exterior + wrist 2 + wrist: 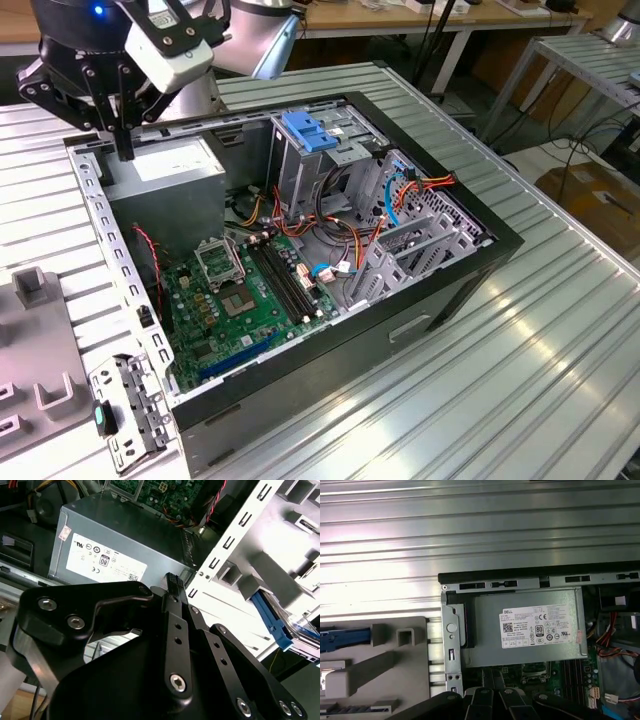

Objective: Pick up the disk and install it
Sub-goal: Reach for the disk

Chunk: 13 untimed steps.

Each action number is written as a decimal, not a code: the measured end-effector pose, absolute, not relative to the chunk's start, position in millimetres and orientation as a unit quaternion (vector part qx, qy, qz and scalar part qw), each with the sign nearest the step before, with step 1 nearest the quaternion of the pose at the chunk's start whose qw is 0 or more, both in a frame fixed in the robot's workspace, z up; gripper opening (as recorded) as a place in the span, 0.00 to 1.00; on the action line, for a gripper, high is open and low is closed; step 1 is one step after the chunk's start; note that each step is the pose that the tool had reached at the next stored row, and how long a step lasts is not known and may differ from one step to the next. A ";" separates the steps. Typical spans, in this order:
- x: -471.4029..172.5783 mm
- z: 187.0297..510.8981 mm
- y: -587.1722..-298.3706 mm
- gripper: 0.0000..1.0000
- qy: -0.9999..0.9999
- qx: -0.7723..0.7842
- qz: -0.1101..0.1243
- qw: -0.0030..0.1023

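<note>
Above the back corner of the open computer case (pixel 400 330), the gripper (pixel 122 150) hangs over the grey power-supply box (pixel 165 165), its fingers drawn together and holding nothing.

The disk (pixel 274 622) is not in the case. It rests in a grey holder (pixel 395 670) on the ribbed metal surface (pixel 520 380), just beyond the case's perforated side wall (pixel 110 250). In the second wrist view one blue side rail and a sliver of the label show past that wall. In the first wrist view the blue rail (pixel 345 636) lies at the holder's far end, away from the case.

The governing relation is that the disk lies sideways from the gripper, across the side wall and outside the case, on the side toward the exterior view's left. Judged from the first wrist view, the disk's long axis, as marked by the rail, runs crosswise to the side wall rather than along it. The gripper and disk are well apart, with no contact.
</note>
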<state>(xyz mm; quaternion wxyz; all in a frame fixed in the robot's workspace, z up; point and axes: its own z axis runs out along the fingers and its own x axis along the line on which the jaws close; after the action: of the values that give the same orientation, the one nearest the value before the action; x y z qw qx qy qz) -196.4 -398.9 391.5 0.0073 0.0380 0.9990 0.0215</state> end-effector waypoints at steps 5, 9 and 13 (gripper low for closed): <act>-200.1 391.4 -399.0 0.11 0.999 0.038 0.021 0.006; -204.7 391.2 -398.9 0.11 0.999 0.038 0.021 0.006; -208.2 391.0 -398.9 0.11 0.999 0.038 0.021 0.005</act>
<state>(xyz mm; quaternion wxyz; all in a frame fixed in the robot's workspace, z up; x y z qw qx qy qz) -208.2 -398.9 391.0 0.0052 0.0380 0.9990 0.0214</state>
